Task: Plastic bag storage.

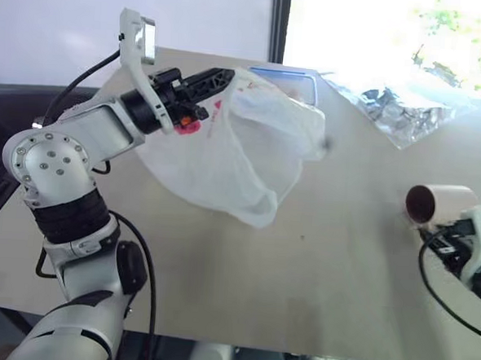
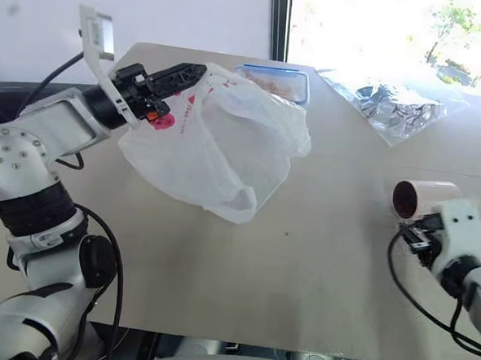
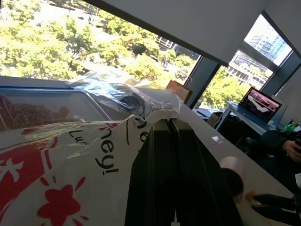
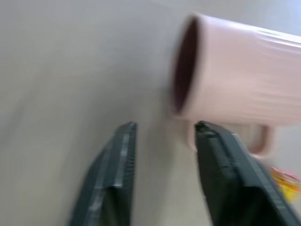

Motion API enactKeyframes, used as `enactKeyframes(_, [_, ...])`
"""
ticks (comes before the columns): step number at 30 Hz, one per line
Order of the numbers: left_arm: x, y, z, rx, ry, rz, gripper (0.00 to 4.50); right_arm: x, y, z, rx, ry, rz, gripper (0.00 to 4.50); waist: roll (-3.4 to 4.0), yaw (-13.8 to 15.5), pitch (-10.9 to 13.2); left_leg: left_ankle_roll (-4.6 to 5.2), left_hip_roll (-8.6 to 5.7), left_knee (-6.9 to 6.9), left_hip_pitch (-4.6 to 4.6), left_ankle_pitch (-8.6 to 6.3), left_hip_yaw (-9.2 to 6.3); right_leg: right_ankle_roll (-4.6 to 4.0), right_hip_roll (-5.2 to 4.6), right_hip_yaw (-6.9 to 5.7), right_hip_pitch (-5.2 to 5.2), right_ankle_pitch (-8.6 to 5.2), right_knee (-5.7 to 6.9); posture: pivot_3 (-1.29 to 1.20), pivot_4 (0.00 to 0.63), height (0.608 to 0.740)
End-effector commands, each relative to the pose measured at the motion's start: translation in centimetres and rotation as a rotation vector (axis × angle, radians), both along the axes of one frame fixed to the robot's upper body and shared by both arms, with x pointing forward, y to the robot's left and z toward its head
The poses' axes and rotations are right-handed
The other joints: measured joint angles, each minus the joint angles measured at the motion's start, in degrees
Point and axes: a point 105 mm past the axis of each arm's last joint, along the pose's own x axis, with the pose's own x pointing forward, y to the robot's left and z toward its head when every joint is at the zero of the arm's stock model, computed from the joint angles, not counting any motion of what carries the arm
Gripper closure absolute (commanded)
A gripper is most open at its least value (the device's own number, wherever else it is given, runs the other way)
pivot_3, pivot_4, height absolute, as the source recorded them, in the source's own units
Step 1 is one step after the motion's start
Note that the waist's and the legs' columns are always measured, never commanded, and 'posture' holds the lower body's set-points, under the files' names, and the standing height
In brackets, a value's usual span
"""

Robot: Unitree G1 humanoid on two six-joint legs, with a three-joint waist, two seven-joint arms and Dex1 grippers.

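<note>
Hiding food box (image 1: 289, 78): plastic bag (image 1: 234, 147)

I am seeing the plastic bag (image 1: 234, 147) hanging over the table (image 1: 315, 291) on my left, the food box (image 1: 291, 81) lying behind it, the mug (image 1: 439, 202) lying on my right.

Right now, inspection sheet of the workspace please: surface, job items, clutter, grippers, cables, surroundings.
Surface: light tabletop, mostly bare at the front.
Job's things: white plastic bag with red print, lifted off the table, hanging open.
Clutter: blue-lidded food box behind the bag; shiny wrapper; pink mug on its side.
Grippers: left gripper shut on the bag; right gripper open beside the mug, holding nothing.
Cables: black cables on both arms.
Surroundings: windows, trees, a laptop.
</note>
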Motion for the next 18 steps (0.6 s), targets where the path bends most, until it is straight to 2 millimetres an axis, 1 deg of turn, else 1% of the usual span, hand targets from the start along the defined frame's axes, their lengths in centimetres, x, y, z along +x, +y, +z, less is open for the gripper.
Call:
enactKeyframes(1, [-0.5,-0.2,0.8,-0.008,-0.054,-0.012,4.50,-0.8,-4.5,0.6,-0.111,-0.024,-0.208,0.69,0.01,-0.1,0.0,0.00,0.00,-0.01,0.00,0.00,0.01,0.00,0.00,0.02,-0.01,0.00,0.00,0.00,0.150,0.740])
enactKeyframes(2, [-0.5,-0.3,0.7,-0.010,-0.053,-0.013,4.50,-1.0,-5.2,0.6,-0.116,-0.023,-0.242,0.28,0.01,-0.1,0.0,0.00,0.00,-0.02,0.00,0.00,0.01,0.00,0.00,0.02,-0.01,0.00,0.00,0.00,0.150,0.740])
enactKeyframes(3, [-0.5,-0.4,0.6,-0.012,-0.052,-0.016,4.50,-1.2,-5.8,0.5,-0.123,-0.019,-0.273,0.04,0.01,-0.1,0.0,0.00,0.00,-0.02,0.01,0.00,0.02,0.01,0.00,0.03,-0.01,-0.01,0.00,0.00,0.150,0.740])
enactKeyframes(6, [-0.6,-0.6,0.2,-0.011,-0.048,-0.020,4.50,-1.3,-6.7,-0.1,-0.123,0.006,-0.326,0.04,0.01,-0.2,0.0,0.01,0.01,-0.02,0.02,-0.01,0.04,0.01,0.01,0.06,-0.01,-0.01,0.01,0.00,0.150,0.740])
enactKeyframes(13, [-0.5,-0.8,0.4,-0.015,-0.056,-0.018,4.50,-0.5,-6.3,-3.8,0.051,0.121,-0.328,0.04,0.02,-0.2,0.0,0.20,0.03,-0.01,0.05,-0.11,0.01,0.00,0.07,0.06,0.00,-0.01,0.04,0.00,0.150,0.740])
enactKeyframes(16, [-0.7,-0.7,0.6,-0.011,-0.062,-0.014,4.50,-0.4,-6.1,-4.9,0.068,0.159,-0.308,0.81,0.03,-0.2,0.0,0.20,0.03,-0.02,0.04,-0.11,0.02,0.00,0.06,0.06,-0.01,-0.01,0.03,0.00,0.150,0.740])
enactKeyframes(17, [-0.7,-0.6,0.6,-0.010,-0.064,-0.011,4.50,-0.4,-6.0,-5.2,0.075,0.169,-0.300,1.21,0.02,-0.2,0.0,0.20,0.03,-0.02,0.04,-0.11,0.03,0.00,0.06,0.06,0.00,-0.01,0.03,0.00,0.150,0.740])
enactKeyframes(18, [-0.7,-0.5,0.7,-0.008,-0.066,-0.006,4.50,-0.5,-5.9,-5.3,0.080,0.175,-0.296,1.69,0.02,-0.2,0.0,0.20,0.03,-0.02,0.04,-0.11,0.02,0.01,0.06,0.05,0.00,-0.01,0.01,0.00,0.150,0.740])
